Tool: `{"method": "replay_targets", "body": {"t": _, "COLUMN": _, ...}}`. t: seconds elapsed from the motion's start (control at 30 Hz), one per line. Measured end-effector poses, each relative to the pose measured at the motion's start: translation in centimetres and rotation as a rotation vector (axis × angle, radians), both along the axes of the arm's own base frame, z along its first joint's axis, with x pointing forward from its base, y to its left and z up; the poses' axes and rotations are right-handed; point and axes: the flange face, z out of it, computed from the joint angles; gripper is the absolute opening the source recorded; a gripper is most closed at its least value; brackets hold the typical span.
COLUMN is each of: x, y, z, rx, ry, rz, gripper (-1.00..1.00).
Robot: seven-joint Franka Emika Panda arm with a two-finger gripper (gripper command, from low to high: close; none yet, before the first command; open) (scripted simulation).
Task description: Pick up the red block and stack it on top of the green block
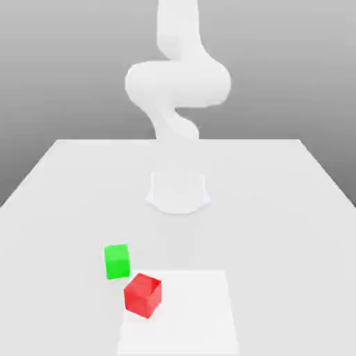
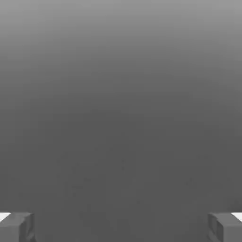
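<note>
The red block is a small bright cube lying on the white table near its front edge, slightly turned. Just behind it and a little toward the exterior view's left stands the green block, almost corner to corner with the red one. In the hand view my gripper stands open, its two grey fingertips set far apart with nothing between them, facing plain grey background. The white arm rises from its base at the table's middle and bends upward out of the picture.
The arm's round base sits at the centre of the white table. A brighter white square patch lies on the table at the front, under the red block's right side.
</note>
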Motion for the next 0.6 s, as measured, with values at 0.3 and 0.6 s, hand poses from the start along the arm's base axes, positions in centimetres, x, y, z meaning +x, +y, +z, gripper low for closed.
{"method": "replay_targets", "body": {"t": 0.3, "x": 6.9, "y": -3.0, "z": -20.4, "rx": 0.071, "ry": 0.312, "rz": -0.165, "gripper": 0.0}}
{"method": "replay_targets", "body": {"t": 0.6, "x": 4.0, "y": -5.6, "z": -40.0, "rx": 0.142, "ry": 0.613, "rz": -0.34, "gripper": 0.0}}
